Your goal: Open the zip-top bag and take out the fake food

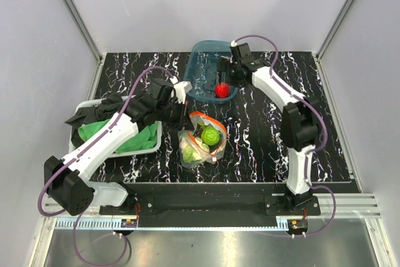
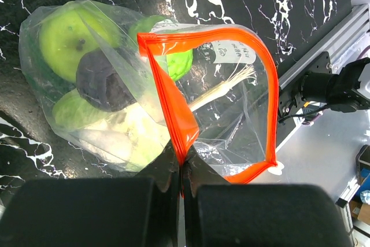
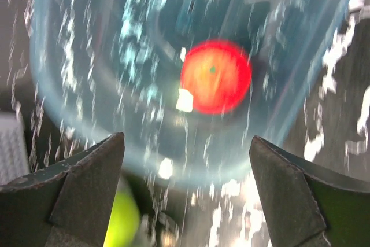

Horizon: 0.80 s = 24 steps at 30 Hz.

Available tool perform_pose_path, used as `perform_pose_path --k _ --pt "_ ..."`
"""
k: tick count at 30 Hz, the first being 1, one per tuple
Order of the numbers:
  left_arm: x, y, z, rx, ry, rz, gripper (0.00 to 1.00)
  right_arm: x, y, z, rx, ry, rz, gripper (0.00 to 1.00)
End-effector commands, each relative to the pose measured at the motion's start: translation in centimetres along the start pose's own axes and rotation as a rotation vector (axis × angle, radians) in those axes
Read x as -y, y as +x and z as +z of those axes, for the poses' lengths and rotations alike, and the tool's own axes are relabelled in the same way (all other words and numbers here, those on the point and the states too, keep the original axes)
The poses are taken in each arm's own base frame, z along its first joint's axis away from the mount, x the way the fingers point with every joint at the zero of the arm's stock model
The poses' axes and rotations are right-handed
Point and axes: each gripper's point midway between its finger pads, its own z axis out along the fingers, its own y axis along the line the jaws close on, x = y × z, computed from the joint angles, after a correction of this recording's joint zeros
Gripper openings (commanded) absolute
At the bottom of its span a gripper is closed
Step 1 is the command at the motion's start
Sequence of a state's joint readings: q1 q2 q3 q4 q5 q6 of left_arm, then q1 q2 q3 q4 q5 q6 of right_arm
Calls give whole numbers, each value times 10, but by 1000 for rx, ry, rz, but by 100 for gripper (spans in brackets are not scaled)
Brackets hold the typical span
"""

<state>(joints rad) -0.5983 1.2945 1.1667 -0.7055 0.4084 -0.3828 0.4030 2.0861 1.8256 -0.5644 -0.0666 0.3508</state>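
Observation:
The zip-top bag [image 1: 201, 139] lies mid-table, and its orange-red zip strip [image 2: 173, 102] gapes in a wide loop. My left gripper [image 2: 184, 163] is shut on that strip at its near corner; from above it shows as the left gripper [image 1: 181, 109] at the bag's far-left edge. Inside the bag are fake food pieces: a green apple [image 2: 69, 36], a dark piece [image 2: 101, 82] and a white cauliflower [image 2: 127, 137]. A red piece [image 3: 215, 76] lies in the teal tub [image 1: 203, 60]. My right gripper [image 3: 186, 138] hangs open and empty above the tub, over the red piece [image 1: 221, 90].
A white tray [image 1: 139, 152] at the left holds a green cloth [image 1: 140, 137] and black cloth under my left arm. The aluminium rail [image 1: 206, 217] runs along the near edge. Grey walls close in the table's back and sides.

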Motion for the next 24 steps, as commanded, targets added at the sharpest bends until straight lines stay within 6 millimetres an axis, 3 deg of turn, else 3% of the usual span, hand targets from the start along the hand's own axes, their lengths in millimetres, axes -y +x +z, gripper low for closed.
perform_pose_path --k 1,2,4,5,7,8,10,11,12,18,24 --pt "21 -18 -16 70 73 47 0 -41 22 -73 -5 -117 -60 93" --pt "23 -20 -17 72 79 44 0 -46 22 -94 19 -134 -68 92" --pt "24 -20 -15 71 88 31 0 -53 51 -105 -28 -171 -86 90" --pt "25 -22 -13 75 95 29 0 -61 51 -127 -1 -207 -101 86" --pt "25 -21 -10 72 105 13 0 -75 80 -140 -45 -276 -131 86" --pt "26 -22 -7 72 111 10 0 -83 81 -158 -20 -315 -140 85" --pt "26 -22 -5 65 114 3 0 -96 106 -168 -46 -367 -135 82" --pt "25 -23 -4 68 112 -2 0 -101 107 -183 -23 -397 -128 81" --pt "25 -24 -3 70 111 -3 0 -107 114 -187 -32 -420 -105 72" --pt "35 -34 -1 81 151 -27 0 -126 142 -194 -56 -514 -124 50" --pt "46 -49 1 97 190 -53 0 -124 152 -178 -88 -475 -165 45"
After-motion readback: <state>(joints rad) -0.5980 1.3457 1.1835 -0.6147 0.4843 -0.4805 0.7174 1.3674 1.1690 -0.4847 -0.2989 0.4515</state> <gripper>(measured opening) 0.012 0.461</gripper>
